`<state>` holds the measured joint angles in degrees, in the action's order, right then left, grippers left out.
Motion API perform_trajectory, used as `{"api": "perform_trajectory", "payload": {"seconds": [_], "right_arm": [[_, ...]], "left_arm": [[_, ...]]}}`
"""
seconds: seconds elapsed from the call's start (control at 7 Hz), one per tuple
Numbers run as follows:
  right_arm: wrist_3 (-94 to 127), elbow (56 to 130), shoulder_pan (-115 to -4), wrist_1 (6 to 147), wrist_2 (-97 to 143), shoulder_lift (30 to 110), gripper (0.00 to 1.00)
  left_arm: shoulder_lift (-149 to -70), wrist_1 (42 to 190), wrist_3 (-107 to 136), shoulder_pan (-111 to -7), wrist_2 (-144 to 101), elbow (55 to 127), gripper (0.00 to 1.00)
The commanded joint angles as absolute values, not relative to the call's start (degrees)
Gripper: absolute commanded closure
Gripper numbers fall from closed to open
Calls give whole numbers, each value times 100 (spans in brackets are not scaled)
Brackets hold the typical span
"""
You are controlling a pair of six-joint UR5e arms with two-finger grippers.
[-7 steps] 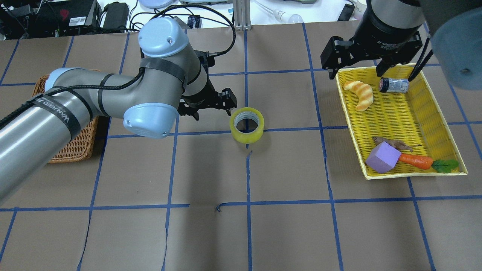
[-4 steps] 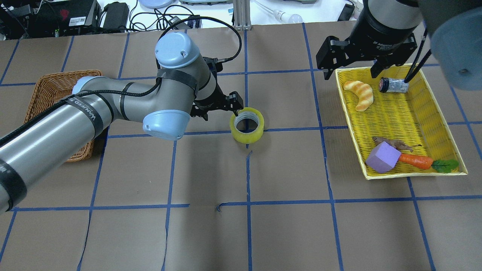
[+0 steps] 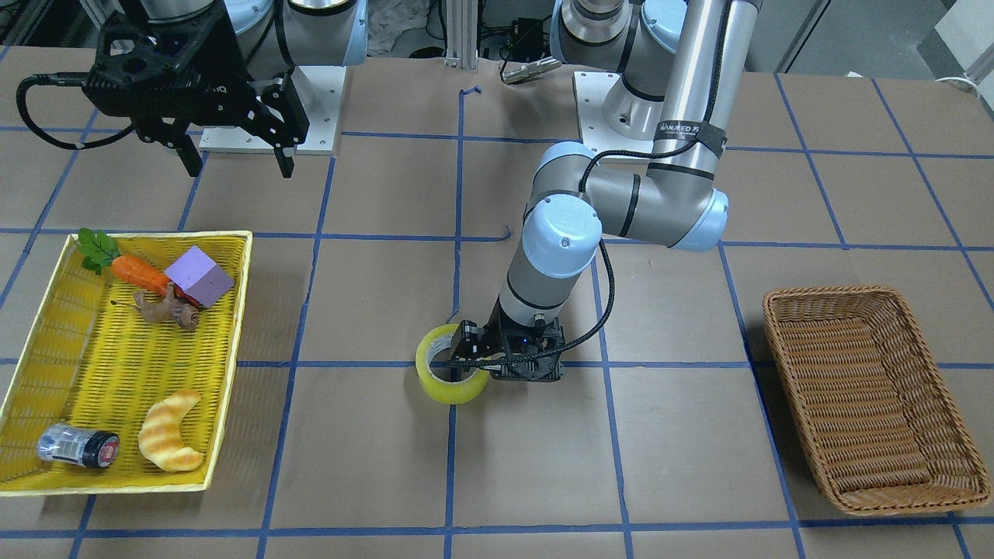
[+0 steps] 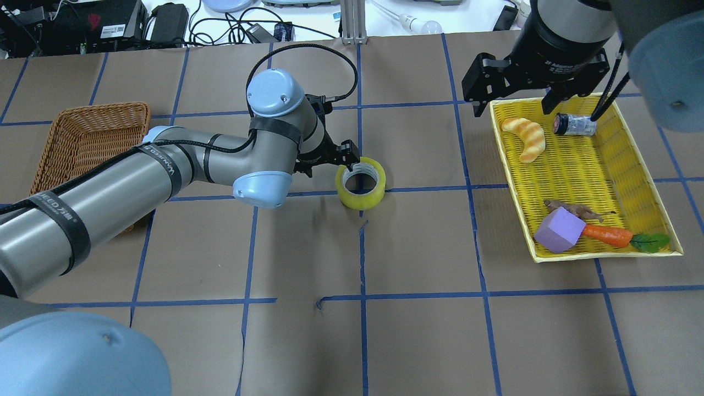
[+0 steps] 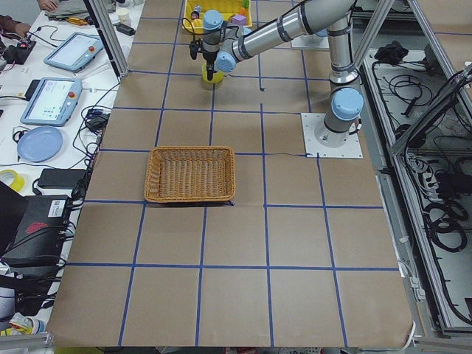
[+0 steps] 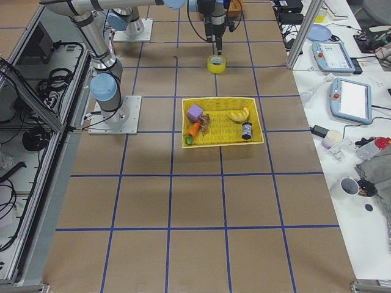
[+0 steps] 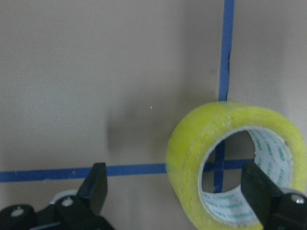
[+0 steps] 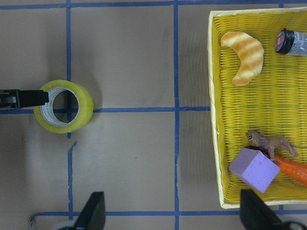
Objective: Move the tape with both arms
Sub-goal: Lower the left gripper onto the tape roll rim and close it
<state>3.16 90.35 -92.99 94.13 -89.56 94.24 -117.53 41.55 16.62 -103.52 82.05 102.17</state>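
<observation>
The tape [image 4: 361, 183] lies flat on the brown table near the middle, a yellow-green roll with a whitish core; it also shows in the front view [image 3: 450, 374] and the right wrist view [image 8: 64, 106]. My left gripper [image 4: 328, 161] is open and low at the roll's left side. In the left wrist view the left gripper [image 7: 177, 191] straddles the wall of the tape [image 7: 192, 143], one finger over the hole and one outside. My right gripper [image 4: 517, 102] is open and empty, high above the far end of the yellow basket [image 4: 512, 176].
The yellow basket [image 3: 93, 341] holds a croissant [image 4: 527, 137], a small jar [image 4: 575, 125], a purple block [image 4: 558, 232], a carrot [image 4: 608, 235] and a brown figure. A brown wicker basket [image 4: 88, 137] stands empty at the left behind my left arm.
My left arm has swung right and forward and come down, bringing its open gripper from beside the tape to the roll's rim. The right gripper has hardly moved.
</observation>
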Motion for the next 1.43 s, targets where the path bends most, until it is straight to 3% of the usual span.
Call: {"api": "perform_trajectory", "payload": {"seconds": [0.0, 0.14, 0.29, 0.43, 0.57, 0.71, 1.29], "right_arm": [[316, 9035, -9299, 9413, -8956, 9431, 0], [316, 9035, -9308, 9413, -8956, 9431, 0], [316, 9035, -9308, 9413, -8956, 9431, 0], [316, 9035, -9308, 9413, -8956, 9431, 0], [316, 9035, -9308, 9413, -8956, 9431, 0], [316, 9035, -9308, 9413, -8956, 9431, 0], [316, 9044, -9308, 9413, -8956, 9431, 0]], "left_arm": [[-11856, 4122, 1966, -10362, 8191, 10230, 0], [-11874, 4122, 1986, -10380, 8200, 10239, 1], [-11926, 4131, 1995, -10441, 8200, 10239, 11], [-11944, 4131, 1986, -10476, 8209, 10239, 33], [-11944, 4157, 1952, -10485, 8226, 10248, 70], [-11944, 4209, 1890, -10485, 8253, 10248, 97], [-11594, 4962, 1093, -10259, 8480, 10161, 100]]}}
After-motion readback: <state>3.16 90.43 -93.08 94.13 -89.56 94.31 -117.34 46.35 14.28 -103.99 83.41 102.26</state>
